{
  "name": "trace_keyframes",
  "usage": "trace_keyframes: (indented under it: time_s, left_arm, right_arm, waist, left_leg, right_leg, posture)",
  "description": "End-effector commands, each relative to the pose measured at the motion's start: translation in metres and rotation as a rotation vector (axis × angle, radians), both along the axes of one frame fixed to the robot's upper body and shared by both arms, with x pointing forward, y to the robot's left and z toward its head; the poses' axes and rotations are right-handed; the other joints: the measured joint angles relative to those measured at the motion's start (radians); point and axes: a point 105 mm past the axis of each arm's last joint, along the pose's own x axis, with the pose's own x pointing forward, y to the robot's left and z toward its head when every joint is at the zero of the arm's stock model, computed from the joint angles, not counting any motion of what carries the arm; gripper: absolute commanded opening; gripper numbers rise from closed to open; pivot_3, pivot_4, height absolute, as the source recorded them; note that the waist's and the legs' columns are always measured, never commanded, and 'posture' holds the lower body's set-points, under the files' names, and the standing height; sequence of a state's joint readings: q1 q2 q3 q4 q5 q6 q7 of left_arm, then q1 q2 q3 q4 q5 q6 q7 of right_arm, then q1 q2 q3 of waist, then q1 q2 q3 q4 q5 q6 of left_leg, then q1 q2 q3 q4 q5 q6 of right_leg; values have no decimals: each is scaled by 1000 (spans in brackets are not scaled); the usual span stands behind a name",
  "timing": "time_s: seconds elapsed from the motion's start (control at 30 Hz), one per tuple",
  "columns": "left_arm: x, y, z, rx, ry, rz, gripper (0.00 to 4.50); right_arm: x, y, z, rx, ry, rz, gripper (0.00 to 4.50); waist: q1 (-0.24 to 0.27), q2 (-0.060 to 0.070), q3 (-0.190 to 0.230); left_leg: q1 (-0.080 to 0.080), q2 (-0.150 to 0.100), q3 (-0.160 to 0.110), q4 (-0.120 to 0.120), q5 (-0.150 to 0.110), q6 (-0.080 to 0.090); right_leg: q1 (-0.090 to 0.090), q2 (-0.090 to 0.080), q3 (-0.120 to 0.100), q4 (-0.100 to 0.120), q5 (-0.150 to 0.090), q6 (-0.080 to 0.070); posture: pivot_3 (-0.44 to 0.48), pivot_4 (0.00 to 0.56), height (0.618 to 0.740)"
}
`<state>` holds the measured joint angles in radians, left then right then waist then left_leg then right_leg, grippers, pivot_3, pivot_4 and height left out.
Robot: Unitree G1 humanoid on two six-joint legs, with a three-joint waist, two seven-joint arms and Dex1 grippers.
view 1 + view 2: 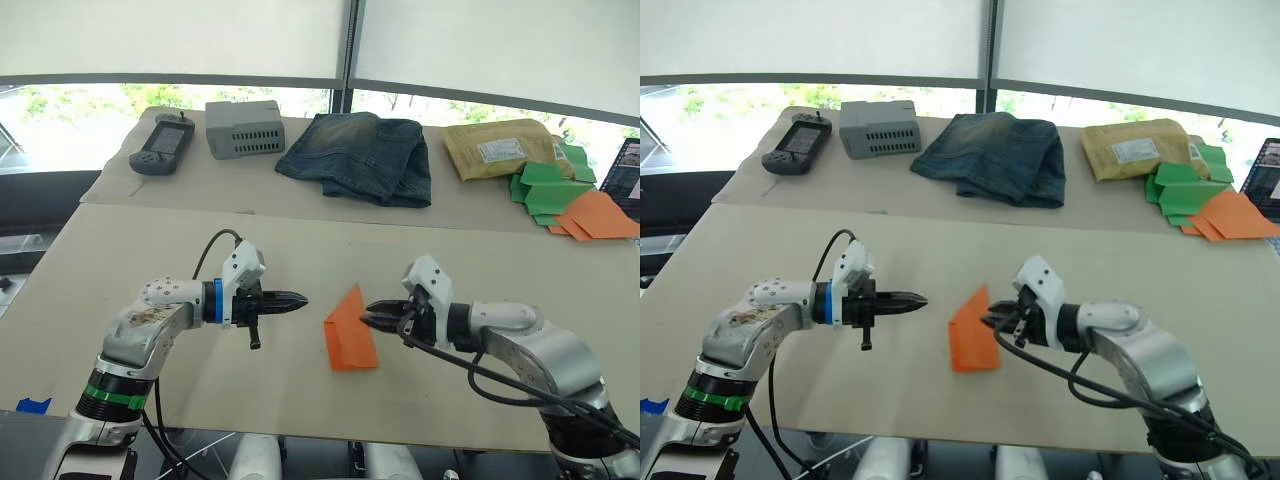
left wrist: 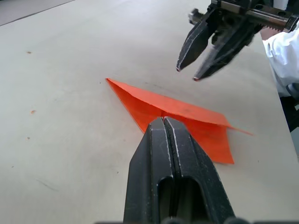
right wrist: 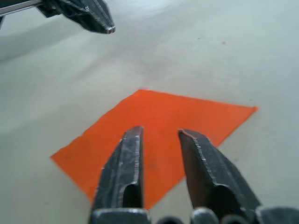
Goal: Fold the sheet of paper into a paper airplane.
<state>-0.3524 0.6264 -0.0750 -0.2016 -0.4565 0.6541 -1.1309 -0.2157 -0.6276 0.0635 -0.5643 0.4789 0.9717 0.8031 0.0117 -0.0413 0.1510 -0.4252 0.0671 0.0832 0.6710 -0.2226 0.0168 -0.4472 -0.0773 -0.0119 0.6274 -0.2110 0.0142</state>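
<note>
The folded bright-orange paper wedge (image 1: 349, 335) lies flat on the beige table (image 1: 150, 250) between the grippers; left gripper (image 1: 300, 299) pressed closed, right gripper (image 1: 371, 313) slightly spread, both empty

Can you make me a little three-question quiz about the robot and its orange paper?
1. True or false: the left gripper is squeezing the orange paper.
2. Which gripper has its fingers apart? A) left B) right
3. Fill in: the orange paper lies on the ____, between the two grippers.

Key: 1 false, it is shut on nothing, beside the paper. 2 B. 3 table.
</note>
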Motion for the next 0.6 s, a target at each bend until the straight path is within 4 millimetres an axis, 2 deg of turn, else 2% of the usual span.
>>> trace_keyframes:
  time_s: [0.03,0.17,0.2,0.3,0.47,0.6]
  left_arm:
    - [-3,-1,7,20,-47,-42,0]
    - [-6,-2,-2,45,-28,-71,0]
    - [-7,-3,-4,45,-21,-81,0]
    - [-8,-8,-7,49,-16,-98,0]
    - [-11,-9,-7,59,-24,-143,0]
    - [-2,-10,1,18,-29,-121,0]
  right_arm:
    - [-12,-3,14,-8,-48,-22,2967]
    - [-28,9,13,15,-16,-41,2967]
    - [-27,14,14,55,4,-80,2967]
    - [-26,27,14,105,35,-142,2967]
    - [-26,38,0,-7,19,-227,2967]
    - [-25,37,5,6,-7,-264,2967]
  waist:
    - [0,0,0]
    - [0,0,0]
    - [-1,0,0]
    - [-4,0,0]
    - [-3,0,0]
    - [-1,0,0]
  left_leg:
    - [0,0,0,0,0,0]
    - [0,0,0,0,0,0]
    - [1,0,0,0,0,0]
    - [1,1,0,0,0,0]
    - [0,0,0,3,0,0]
    - [0,0,0,3,0,0]
  right_leg:
    - [0,0,0,0,0,0]
    - [0,0,0,0,-1,-1]
    - [0,0,0,0,-4,-6]
    - [0,1,1,2,-3,-6]
    - [0,0,1,2,-4,-6]
    - [0,0,1,2,-3,-6]
  posture:
    - [0,150,716]
    - [0,150,716]
    - [0,150,716]
    - [0,150,716]
    - [0,150,716]
    - [0,150,716]
